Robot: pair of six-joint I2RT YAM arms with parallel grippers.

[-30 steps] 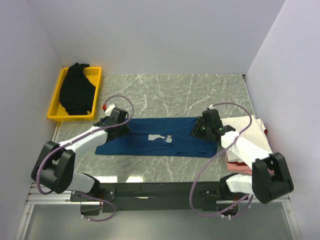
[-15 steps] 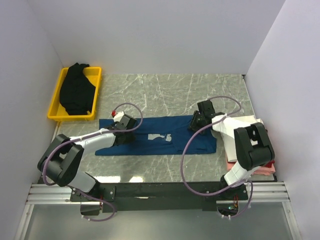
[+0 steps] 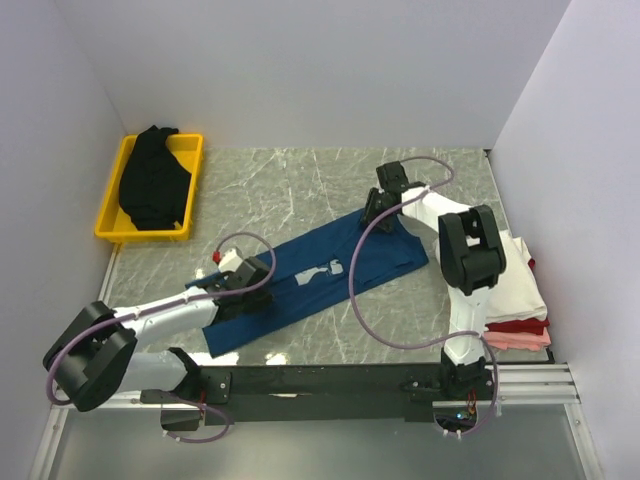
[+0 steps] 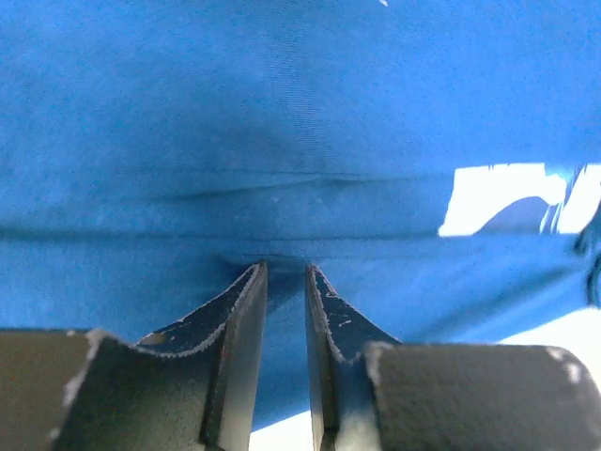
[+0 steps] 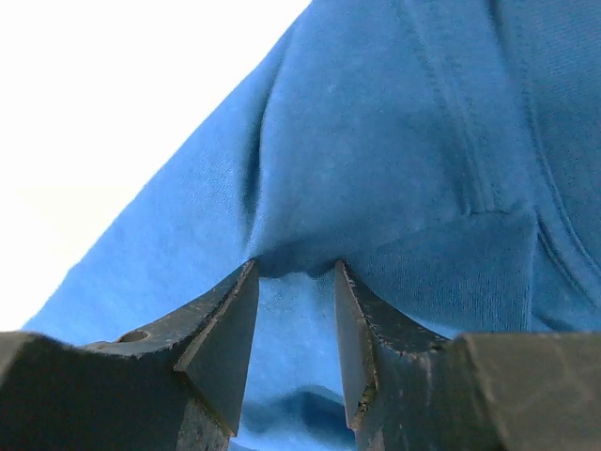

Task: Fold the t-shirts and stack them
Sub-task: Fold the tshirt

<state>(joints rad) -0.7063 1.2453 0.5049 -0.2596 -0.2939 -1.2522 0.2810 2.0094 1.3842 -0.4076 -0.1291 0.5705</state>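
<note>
The dark blue t-shirt (image 3: 300, 290) lies folded as a long strip, slanting from near left to far right, with its pale print (image 3: 322, 270) facing up. My left gripper (image 3: 243, 286) is slightly open, pressing on its near-left part; in the left wrist view the jaws (image 4: 285, 268) stand apart on the blue cloth (image 4: 300, 113). My right gripper (image 3: 376, 212) is part open, pressing on the far-right end; blue cloth (image 5: 404, 141) bunches between its jaws (image 5: 294, 263). The black t-shirt (image 3: 150, 180) lies heaped in the yellow bin (image 3: 148, 236). Folded white (image 3: 515, 280), red (image 3: 515, 327) and pink (image 3: 520, 342) tees are stacked at the right.
The yellow bin stands at the far left by the left wall. The stack of folded tees sits against the right wall, partly behind the right arm (image 3: 470, 250). Purple cables (image 3: 360, 300) loop over the marble table (image 3: 300, 185). White walls close in three sides.
The blue shirt has swung from lying straight across to a slant. My right gripper moved away toward the far side, my left gripper moved nearer, both pressing on the cloth.
</note>
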